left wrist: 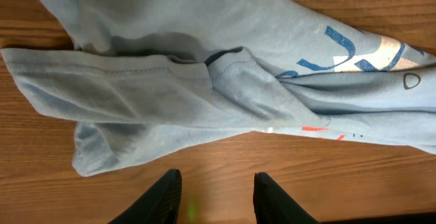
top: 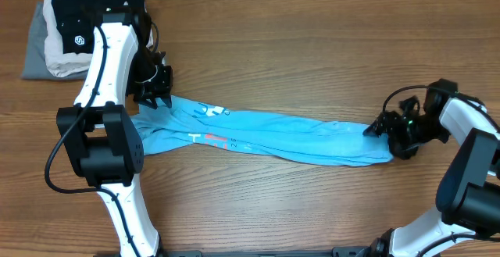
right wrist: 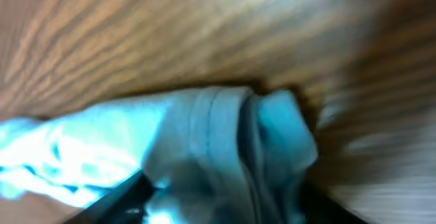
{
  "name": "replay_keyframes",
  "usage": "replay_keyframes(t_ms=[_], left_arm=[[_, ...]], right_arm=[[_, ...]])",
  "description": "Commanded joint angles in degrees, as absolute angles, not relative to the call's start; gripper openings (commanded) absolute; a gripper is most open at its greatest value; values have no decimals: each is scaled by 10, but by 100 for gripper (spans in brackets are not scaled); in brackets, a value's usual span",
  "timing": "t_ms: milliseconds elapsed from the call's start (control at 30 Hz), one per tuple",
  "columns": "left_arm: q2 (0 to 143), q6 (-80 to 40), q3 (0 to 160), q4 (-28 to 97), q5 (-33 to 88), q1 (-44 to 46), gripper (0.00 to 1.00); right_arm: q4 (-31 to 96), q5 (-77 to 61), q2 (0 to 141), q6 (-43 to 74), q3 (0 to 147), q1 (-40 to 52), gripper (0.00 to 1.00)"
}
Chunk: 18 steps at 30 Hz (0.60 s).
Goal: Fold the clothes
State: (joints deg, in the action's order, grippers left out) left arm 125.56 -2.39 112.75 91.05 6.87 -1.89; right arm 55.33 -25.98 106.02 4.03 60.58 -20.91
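Shirt [top: 266,136]: stretched long across table [top: 312,46].
Left gripper [left wrist: 218,178]: we see it open, empty, beside shirt.
Right gripper [top: 380,127]: at shirt's end; blurred, so we cannot tell its grip.

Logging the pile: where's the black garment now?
Overhead, the black garment sits in the table's far-left corner atop the beige and grey garments, beside the left arm.

One sky-blue thin-fabric T-shirt [top: 266,136]; beyond the left pincer [top: 154,101]: one black garment [top: 70,23], one beige garment [top: 55,58], one grey garment [top: 33,54].
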Motion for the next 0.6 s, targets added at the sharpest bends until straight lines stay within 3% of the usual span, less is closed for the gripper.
replay_keyframes(t_ms=[0, 100, 133, 333, 567], left_arm=[[1248, -11, 1126, 910, 76, -18, 38], [1248, -11, 1126, 910, 76, -18, 38], [1248, -11, 1126, 910, 76, -18, 38], [1248, -11, 1126, 908, 76, -18, 39], [1248, -11, 1126, 907, 76, -13, 40]], right_arm=[[552, -290, 1066, 32, 570, -191, 48], [554, -290, 1066, 33, 562, -182, 11], [554, -289, 1066, 40, 563, -181, 4], [591, -176, 1066, 123, 621, -200, 4], [772, -4, 1066, 164, 813, -215, 4]])
